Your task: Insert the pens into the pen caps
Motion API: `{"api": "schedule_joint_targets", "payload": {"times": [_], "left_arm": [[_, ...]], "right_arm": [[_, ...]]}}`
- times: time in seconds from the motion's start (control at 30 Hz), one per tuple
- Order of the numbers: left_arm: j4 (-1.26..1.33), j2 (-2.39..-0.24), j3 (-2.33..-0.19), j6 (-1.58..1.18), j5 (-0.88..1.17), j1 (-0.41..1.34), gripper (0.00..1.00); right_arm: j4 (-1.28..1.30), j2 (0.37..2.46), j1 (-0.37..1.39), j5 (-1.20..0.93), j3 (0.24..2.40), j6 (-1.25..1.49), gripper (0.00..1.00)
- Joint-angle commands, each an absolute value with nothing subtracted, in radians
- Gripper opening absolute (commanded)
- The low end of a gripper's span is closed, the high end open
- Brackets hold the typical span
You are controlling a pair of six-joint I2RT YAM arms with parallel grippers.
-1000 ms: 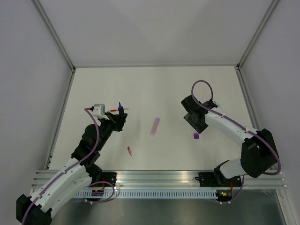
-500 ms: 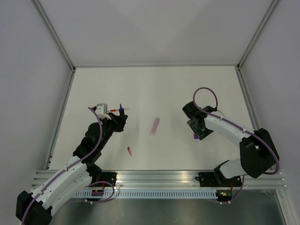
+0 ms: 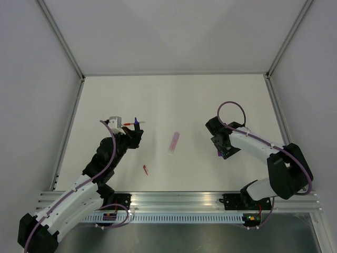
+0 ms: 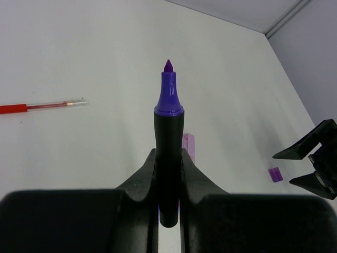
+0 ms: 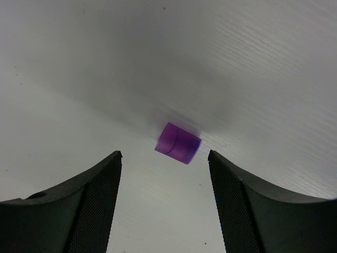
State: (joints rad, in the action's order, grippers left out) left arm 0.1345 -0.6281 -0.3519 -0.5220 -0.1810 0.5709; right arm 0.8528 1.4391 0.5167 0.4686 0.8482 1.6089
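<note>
My left gripper (image 3: 134, 128) (image 4: 168, 154) is shut on a dark-barrelled marker (image 4: 168, 132) whose purple tip (image 3: 135, 120) points away from me. The thin red pen (image 4: 42, 107) (image 3: 127, 124) lies on the table just left of it. A pale pink/lilac marker piece (image 3: 174, 141) (image 4: 188, 145) lies mid-table. The tiny red cap (image 3: 145, 169) lies nearer the front. My right gripper (image 3: 221, 150) (image 5: 164, 156) is open, low over the stubby purple cap (image 5: 178, 143) (image 4: 275, 174), which lies just beyond the fingertips, centred between them.
The white table (image 3: 174, 100) is walled by grey panels on an aluminium frame. The front rail (image 3: 179, 199) carries both arm bases. The right gripper shows at the right edge of the left wrist view (image 4: 310, 166).
My right gripper has moved down and toward the front, from behind the purple cap to right over it. The left arm has hardly moved.
</note>
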Motion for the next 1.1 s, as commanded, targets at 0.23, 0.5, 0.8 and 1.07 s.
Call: {"api": "schedule_joint_targets", "payload": {"times": [0.23,0.5,0.8,1.07], "left_arm": [[0.143,-0.627,-0.38,-0.519,-0.192,0.569,0.02],[0.146,-0.633,-0.38,-0.52,-0.189,0.571,0.02],[0.143,-0.626,-0.38,-0.52,-0.195,0.571,0.02],[0.146,-0.647,-0.385,-0.515,-0.203,0.571,0.02]], "right_arm": [[0.822,1.457,0.492,0.485,0.83,1.644,0.72],[0.744,1.48,0.485,0.442,0.776,1.638,0.7],[0.721,1.491,0.485,0.445,0.755,1.625,0.61],[0.663,1.497,0.485,0.468,0.764,1.405,0.46]]}}
